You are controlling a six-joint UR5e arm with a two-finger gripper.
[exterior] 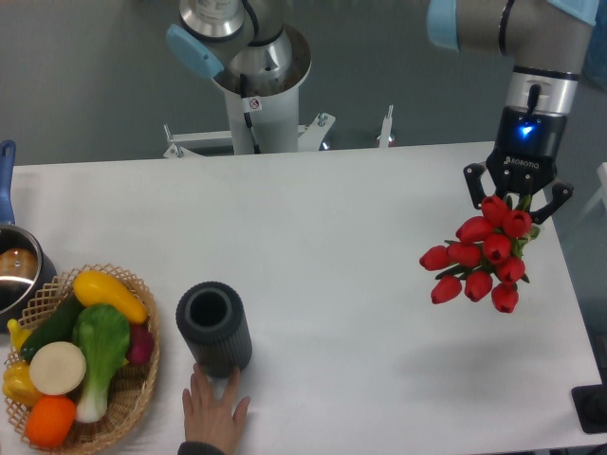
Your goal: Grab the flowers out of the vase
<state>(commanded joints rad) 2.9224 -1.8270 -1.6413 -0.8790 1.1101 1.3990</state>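
Legible markings. The claw bears white lettering on its black body, just beneath a lit blue indicator; the word appears to read "ROBOTIQ", though the characters are small and the last letters are not sharp. A small white sticker sits on the front of the arm's grey mounting column; it carries a red-and-black symbol, too small for any text or sign on it to be made out. No other writing, number or brand can be read on anything else in view, including the objects standing on the counter.
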